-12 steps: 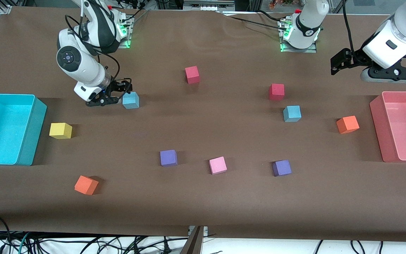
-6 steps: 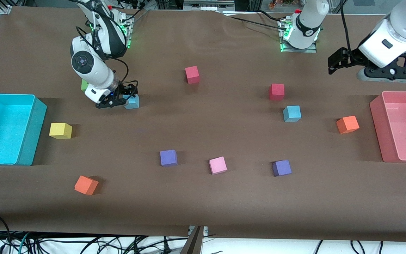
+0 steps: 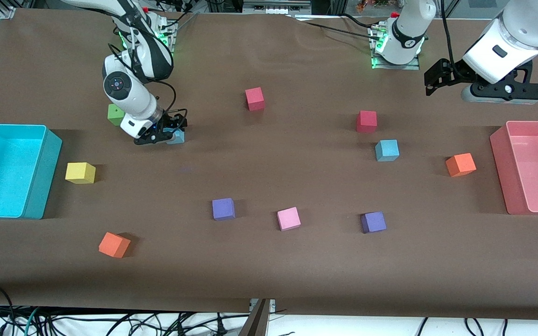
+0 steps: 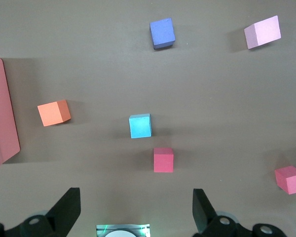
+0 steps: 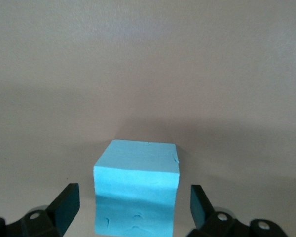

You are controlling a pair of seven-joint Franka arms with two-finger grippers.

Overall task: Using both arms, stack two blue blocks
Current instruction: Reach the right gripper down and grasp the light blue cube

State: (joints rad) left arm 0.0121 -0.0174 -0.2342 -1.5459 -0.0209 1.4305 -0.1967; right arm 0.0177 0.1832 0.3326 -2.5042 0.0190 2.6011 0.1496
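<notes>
One blue block (image 3: pixel 177 136) sits on the brown table near the right arm's base. My right gripper (image 3: pixel 168 133) is low around it, open. In the right wrist view the block (image 5: pixel 137 192) lies between the two fingers (image 5: pixel 66 200) with a gap on each side. The other blue block (image 3: pixel 387 150) sits free toward the left arm's end, beside a red cube (image 3: pixel 366 121); it also shows in the left wrist view (image 4: pixel 140 126). My left gripper (image 3: pixel 432 77) is open and empty, up in the air over the table near its base (image 4: pixel 135 210).
A cyan bin (image 3: pixel 40 172) stands at the right arm's end and a pink bin (image 3: pixel 500 158) at the left arm's end. A green cube (image 3: pixel 115 114) lies beside the right gripper. Yellow (image 3: pixel 80 172), red (image 3: pixel 254 99), orange (image 3: pixel 460 164), purple (image 3: pixel 223 208) and pink (image 3: pixel 288 218) cubes are scattered about.
My right gripper has come down over the blue block, uncovering the green cube. My left gripper has drifted a little toward the table's middle, still in the air.
</notes>
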